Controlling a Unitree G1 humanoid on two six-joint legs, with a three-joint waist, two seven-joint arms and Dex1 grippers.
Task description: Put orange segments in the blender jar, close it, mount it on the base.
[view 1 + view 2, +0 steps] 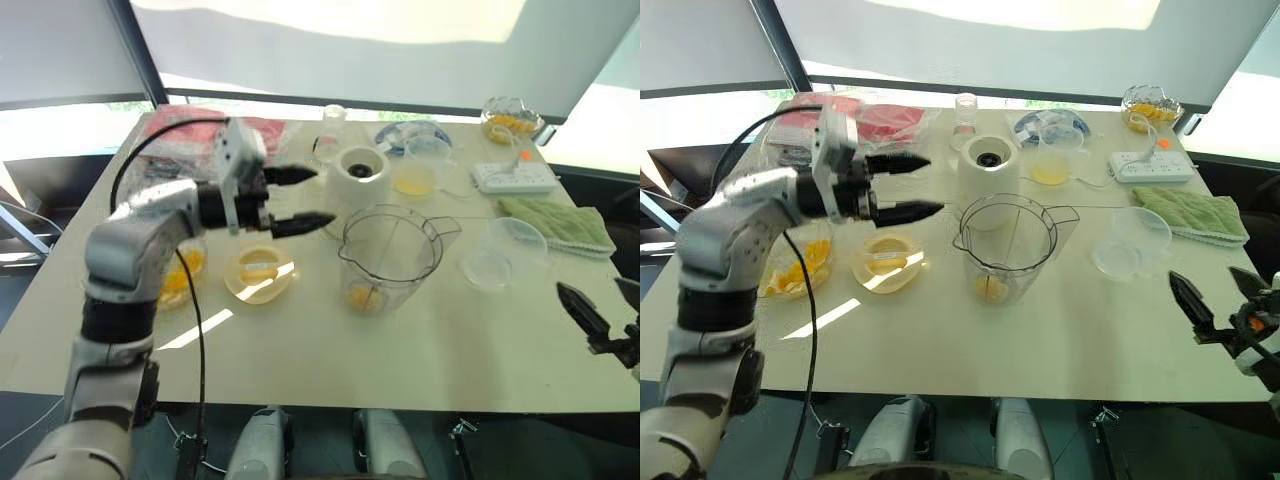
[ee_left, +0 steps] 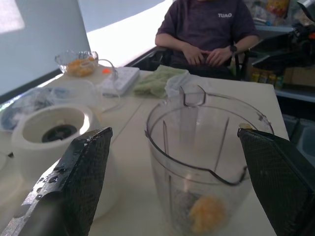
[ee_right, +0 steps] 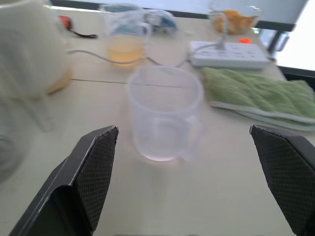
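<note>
Orange segments (image 1: 991, 289), glossy yellow-orange pieces, lie at the bottom of the large clear plastic blender jar (image 1: 1006, 250), which stands uncovered at the middle of the pale table (image 1: 1060, 350). Just behind it, toward the upper centre of the frame, sits the white rounded blender base (image 1: 989, 166), its dark round socket facing up.

Left of the jar lies the jar's yellowish lid (image 1: 887, 262), its raised grip facing up, and further left a clear container (image 1: 798, 268) under the arm shows more orange fruit. A clear cup of yellow liquid (image 1: 1052, 164) stands right of the base. An empty clear measuring cup (image 1: 1129, 241) sits to the right of the jar. At the upper right a glass bowl (image 1: 1151, 106) holds orange pieces, beside a white power strip (image 1: 1151, 166) and a folded green cloth (image 1: 1192, 214).

The left gripper (image 1: 902, 187) hangs above the table just left of the jar's rim, jaws spread wide and empty. The right gripper (image 1: 1220, 296) is at the lower right edge, jaws also spread, holding nothing. A person in a dark shirt (image 2: 206, 29) sits beyond the table's far end.
</note>
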